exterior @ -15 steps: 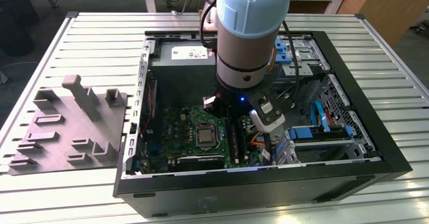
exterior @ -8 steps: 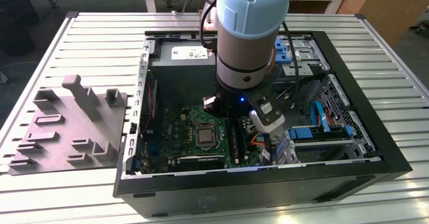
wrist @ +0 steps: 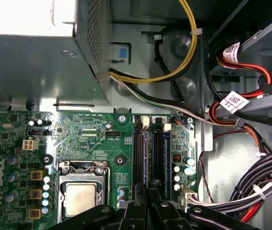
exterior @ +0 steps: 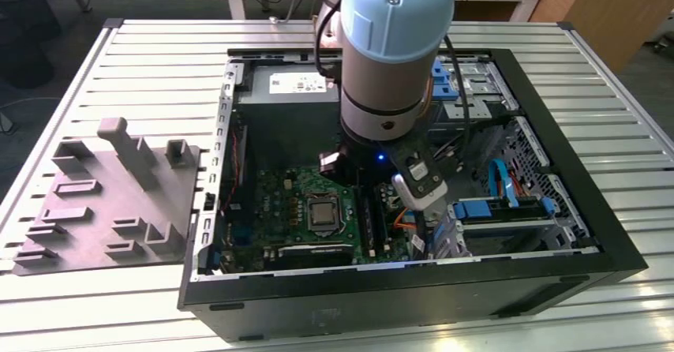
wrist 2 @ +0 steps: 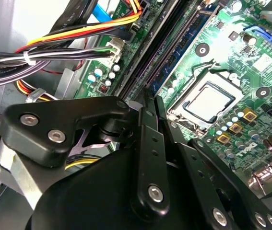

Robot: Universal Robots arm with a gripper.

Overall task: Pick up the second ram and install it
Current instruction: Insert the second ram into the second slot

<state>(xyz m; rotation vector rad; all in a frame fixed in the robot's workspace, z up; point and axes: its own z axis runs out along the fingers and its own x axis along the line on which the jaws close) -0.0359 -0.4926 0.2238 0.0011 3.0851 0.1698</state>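
The ram (wrist 2: 186, 48) stands on edge along the slots (wrist: 159, 153) just beside the socket (wrist 2: 207, 103), its long side parallel to them. In the first wrist view we look down on the ram (wrist: 148, 153) as a thin line between two black rails. We judge this orientation to be the reason for the hold: edge-down and in line with a slot, the strip is kept square to the rail rather than tilted. Whether its lower edge is seated in the slot or only over it, we cannot tell.

The claw (wrist 2: 149, 98) is closed on the ram, pinching its flat faces from either side. The stretch beyond the claw runs free, showing its row of chips. We take it that a grip across the thin faces is chosen to leave the lower edge with the contacts uncovered.

Cables (wrist: 231, 201) lie on the far side of the slots from the socket, near the claw but apart from it.

The arm (exterior: 395, 52) reaches straight down into the open case (exterior: 589, 234). Its wrist is upright just beside the socket and the claw points down at the board. The tray (exterior: 106, 202) sits on the tabletop (exterior: 589, 52) outside the case, well apart from the socket.
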